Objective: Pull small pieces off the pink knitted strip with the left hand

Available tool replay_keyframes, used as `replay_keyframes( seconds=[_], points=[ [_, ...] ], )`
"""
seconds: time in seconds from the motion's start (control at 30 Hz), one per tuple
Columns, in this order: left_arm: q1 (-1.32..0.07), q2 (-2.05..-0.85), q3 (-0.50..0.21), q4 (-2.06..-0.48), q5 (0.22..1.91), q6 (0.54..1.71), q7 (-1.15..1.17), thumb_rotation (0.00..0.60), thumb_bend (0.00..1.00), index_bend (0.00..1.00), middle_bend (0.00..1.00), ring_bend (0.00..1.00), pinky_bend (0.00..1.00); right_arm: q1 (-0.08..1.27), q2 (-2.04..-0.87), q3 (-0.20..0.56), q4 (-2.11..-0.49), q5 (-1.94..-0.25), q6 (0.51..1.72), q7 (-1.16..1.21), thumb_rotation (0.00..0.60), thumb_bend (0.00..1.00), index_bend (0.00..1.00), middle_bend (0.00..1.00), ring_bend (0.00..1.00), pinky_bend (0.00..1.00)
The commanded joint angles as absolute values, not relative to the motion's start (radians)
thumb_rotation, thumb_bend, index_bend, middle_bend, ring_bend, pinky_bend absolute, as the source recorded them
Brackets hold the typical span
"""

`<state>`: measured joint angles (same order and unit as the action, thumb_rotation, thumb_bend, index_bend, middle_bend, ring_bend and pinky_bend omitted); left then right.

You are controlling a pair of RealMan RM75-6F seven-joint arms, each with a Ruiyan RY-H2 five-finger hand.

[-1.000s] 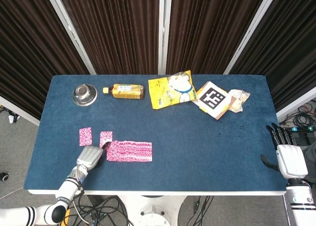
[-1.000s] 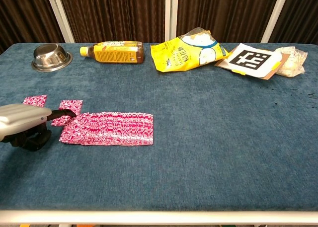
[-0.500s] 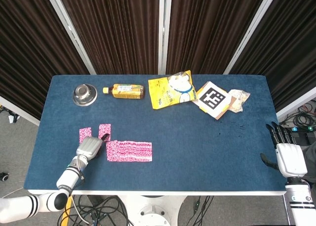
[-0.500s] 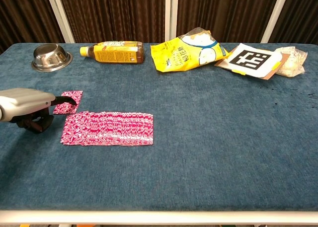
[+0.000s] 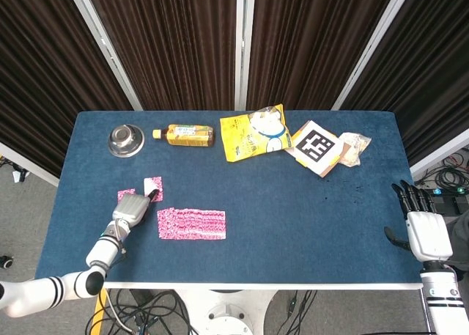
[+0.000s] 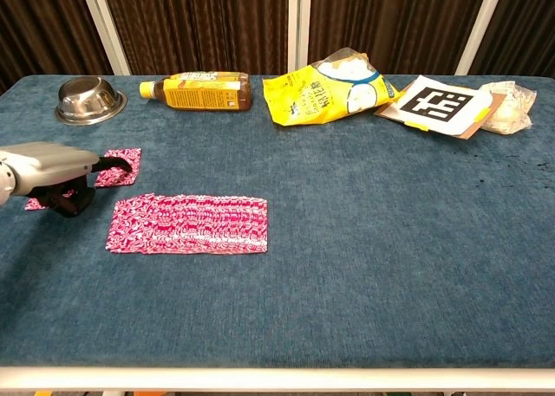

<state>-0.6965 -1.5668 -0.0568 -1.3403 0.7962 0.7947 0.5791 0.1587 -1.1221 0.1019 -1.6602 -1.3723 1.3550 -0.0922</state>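
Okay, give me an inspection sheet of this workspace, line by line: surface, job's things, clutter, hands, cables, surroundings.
Surface: blue carpeted table, no damage seen.
Job's things: pink knitted strip lies flat near the front left; one small piece flat under the left hand's fingertip; another piece partly hidden beside that hand.
Clutter: metal bowl, tea bottle on its side, yellow snack bag, QR-marker card, clear wrapped packet, all along the far edge.
Hands: left hand slides the small piece along the table; right hand off the table's right edge, fingers extended, holding nothing.
Cables: bundles on the floor under the front edge and at the far right.
Surroundings: dark curtains behind.
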Motion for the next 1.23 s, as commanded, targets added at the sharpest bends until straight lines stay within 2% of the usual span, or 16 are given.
replay_keyframes(
  seconds=[0.03,0.27,0.47,0.53,0.67,0.77,0.8,0.83,0.87,0.9,0.93,0.97,1.03,1.13,1.23],
  points=[
    [-0.705,-1.572,-0.058,-1.326,0.789,0.791,0.573,0.600,0.73,0.10,0.86,0.93,0.97,0.158,-1.121,0.102,-1.660,-1.371,1.355,-0.090,0.600,0.19,0.00,0.00,0.00,0.00],
    [-0.708,-1.537,-0.065,-1.391,0.824,0.846,0.561,0.600,0.73,0.10,0.86,0.93,0.97,0.159,-1.122,0.104,-1.653,-1.368,1.353,-0.084,0.600,0.19,0.00,0.00,0.00,0.00],
    [-0.682,-1.469,-0.069,-1.519,0.882,0.943,0.544,0.600,0.73,0.10,0.86,0.92,0.97,0.164,-1.129,0.100,-1.645,-1.374,1.345,-0.077,0.600,0.19,0.00,0.00,0.00,0.00],
    [-0.658,-1.442,-0.069,-1.573,0.921,1.000,0.525,0.600,0.73,0.10,0.86,0.92,0.96,0.166,-1.132,0.098,-1.641,-1.378,1.343,-0.072,0.600,0.19,0.00,0.00,0.00,0.00],
    [-0.546,-1.429,-0.063,-1.629,1.086,1.247,0.432,0.600,0.71,0.11,0.81,0.87,0.91,0.167,-1.141,0.094,-1.625,-1.392,1.343,-0.053,0.600,0.19,0.00,0.00,0.00,0.00],
    [-0.454,-1.441,-0.042,-1.616,1.198,1.414,0.336,0.600,0.58,0.13,0.68,0.73,0.80,0.168,-1.146,0.091,-1.610,-1.399,1.342,-0.038,0.600,0.19,0.00,0.00,0.00,0.00],
    [-0.415,-1.438,-0.027,-1.623,1.218,1.462,0.311,0.600,0.54,0.13,0.59,0.62,0.71,0.168,-1.148,0.090,-1.605,-1.400,1.341,-0.032,0.600,0.19,0.00,0.00,0.00,0.00],
    [-0.388,-1.432,-0.015,-1.634,1.223,1.491,0.301,0.600,0.50,0.13,0.46,0.45,0.59,0.168,-1.150,0.089,-1.602,-1.401,1.341,-0.027,0.600,0.19,0.00,0.00,0.00,0.00],
    [-0.362,-1.425,-0.004,-1.646,1.227,1.519,0.301,0.589,0.44,0.13,0.28,0.24,0.41,0.166,-1.152,0.088,-1.598,-1.402,1.342,-0.022,0.600,0.19,0.00,0.00,0.00,0.00],
    [-0.332,-1.415,0.010,-1.656,1.242,1.553,0.299,0.569,0.40,0.12,0.19,0.14,0.31,0.165,-1.154,0.086,-1.592,-1.404,1.344,-0.018,0.600,0.19,0.00,0.00,0.00,0.00],
    [-0.311,-1.410,0.019,-1.657,1.262,1.581,0.290,0.525,0.35,0.12,0.09,0.04,0.19,0.163,-1.157,0.085,-1.587,-1.406,1.346,-0.015,0.600,0.19,0.00,0.00,0.00,0.00],
    [-0.286,-1.405,0.030,-1.653,1.289,1.613,0.269,0.472,0.32,0.11,0.04,0.01,0.12,0.162,-1.161,0.082,-1.580,-1.410,1.347,-0.012,0.600,0.19,0.00,0.00,0.00,0.00],
    [-0.254,-1.394,0.043,-1.650,1.319,1.644,0.230,0.406,0.27,0.11,0.02,0.00,0.07,0.160,-1.169,0.078,-1.568,-1.417,1.352,-0.006,0.600,0.19,0.00,0.00,0.00,0.00],
    [-0.213,-1.372,0.050,-1.646,1.338,1.673,0.191,0.356,0.24,0.11,0.02,0.00,0.06,0.153,-1.187,0.070,-1.548,-1.434,1.369,-0.003,0.600,0.19,0.00,0.00,0.00,0.00],
    [-0.187,-1.356,0.049,-1.641,1.347,1.682,0.179,0.350,0.23,0.11,0.02,0.00,0.06,0.142,-1.202,0.057,-1.531,-1.457,1.387,0.000,0.600,0.19,0.00,0.00,0.00,0.00]
  ],
)
